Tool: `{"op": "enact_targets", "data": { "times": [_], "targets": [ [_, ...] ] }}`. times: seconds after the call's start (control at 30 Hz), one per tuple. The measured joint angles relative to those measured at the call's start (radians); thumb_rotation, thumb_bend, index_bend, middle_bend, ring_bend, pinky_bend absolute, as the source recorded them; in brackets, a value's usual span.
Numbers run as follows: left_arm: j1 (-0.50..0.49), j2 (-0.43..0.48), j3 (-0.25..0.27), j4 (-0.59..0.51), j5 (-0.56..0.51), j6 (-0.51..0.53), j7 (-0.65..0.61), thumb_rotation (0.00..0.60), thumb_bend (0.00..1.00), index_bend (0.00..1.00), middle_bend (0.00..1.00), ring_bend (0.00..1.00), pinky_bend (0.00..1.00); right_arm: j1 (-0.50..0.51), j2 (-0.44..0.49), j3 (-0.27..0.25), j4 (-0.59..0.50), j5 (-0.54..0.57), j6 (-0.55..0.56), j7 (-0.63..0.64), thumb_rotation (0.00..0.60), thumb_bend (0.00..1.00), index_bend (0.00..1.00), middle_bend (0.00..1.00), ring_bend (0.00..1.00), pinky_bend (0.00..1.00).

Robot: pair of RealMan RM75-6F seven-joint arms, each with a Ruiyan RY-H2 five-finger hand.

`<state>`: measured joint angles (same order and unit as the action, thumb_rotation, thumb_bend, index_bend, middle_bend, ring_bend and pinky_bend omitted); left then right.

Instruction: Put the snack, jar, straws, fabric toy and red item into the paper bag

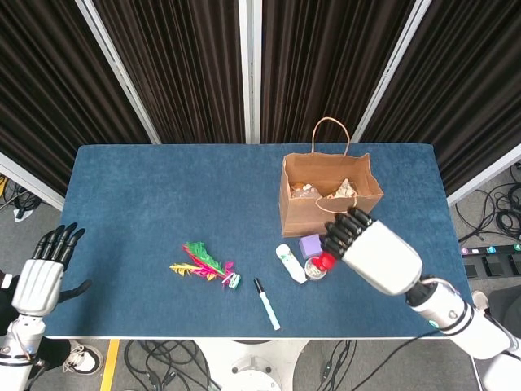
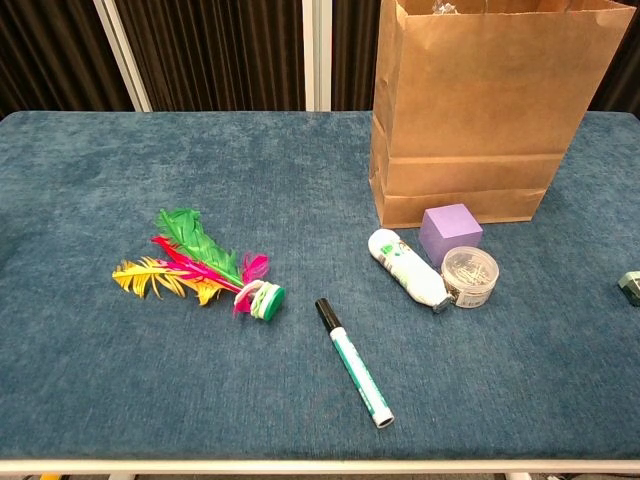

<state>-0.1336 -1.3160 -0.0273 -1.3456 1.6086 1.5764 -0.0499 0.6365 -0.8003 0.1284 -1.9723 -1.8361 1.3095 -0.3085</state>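
Observation:
My right hand [image 1: 373,254] is lifted high above the table, just in front of the brown paper bag [image 1: 326,216], and its dark fingers pinch the small red item [image 1: 326,261]. The bag [image 2: 470,120] stands upright and open, and some items [image 1: 305,190] show inside it. Partly under the raised hand sits a small clear jar [image 2: 469,275]. Off the table's left edge, my left hand [image 1: 45,273] is held with its fingers spread and nothing in it. The chest view shows neither hand.
In front of the bag lie a purple cube [image 2: 450,232], a white bottle [image 2: 405,268] and a black-capped marker [image 2: 353,362]. A bright feather shuttlecock [image 2: 200,268] lies left of centre. A small grey-green object [image 2: 630,287] shows at the right edge.

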Motion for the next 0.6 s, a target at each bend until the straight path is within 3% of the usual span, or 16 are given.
{"op": "enact_targets", "data": {
  "times": [0.13,0.23,0.4,0.6],
  "targets": [
    [-0.002,0.003,-0.002,0.0,0.0,-0.002,-0.004,0.6,0.1,0.11,0.16,0.01,0.13,0.049,0.027,0.097,-0.039,0.107,-0.035,-0.029,0.6,0.19,0.57,0.45,0.35,0.4],
    [-0.002,0.003,-0.001,0.003,-0.001,-0.005,-0.008,0.6,0.1,0.11,0.16,0.01,0.13,0.075,0.026,0.134,-0.032,0.189,-0.066,-0.051,0.6,0.19,0.57,0.45,0.35,0.4],
    [-0.006,0.001,-0.001,0.011,-0.004,-0.014,-0.018,0.6,0.1,0.11,0.16,0.01,0.13,0.108,-0.015,0.161,0.039,0.333,-0.135,-0.078,0.6,0.19,0.57,0.45,0.35,0.4],
    [-0.01,0.001,-0.002,0.017,-0.009,-0.024,-0.023,0.6,0.1,0.11,0.16,0.01,0.13,0.146,-0.138,0.169,0.197,0.495,-0.224,-0.085,0.6,0.19,0.57,0.45,0.35,0.4]
  ]
}}
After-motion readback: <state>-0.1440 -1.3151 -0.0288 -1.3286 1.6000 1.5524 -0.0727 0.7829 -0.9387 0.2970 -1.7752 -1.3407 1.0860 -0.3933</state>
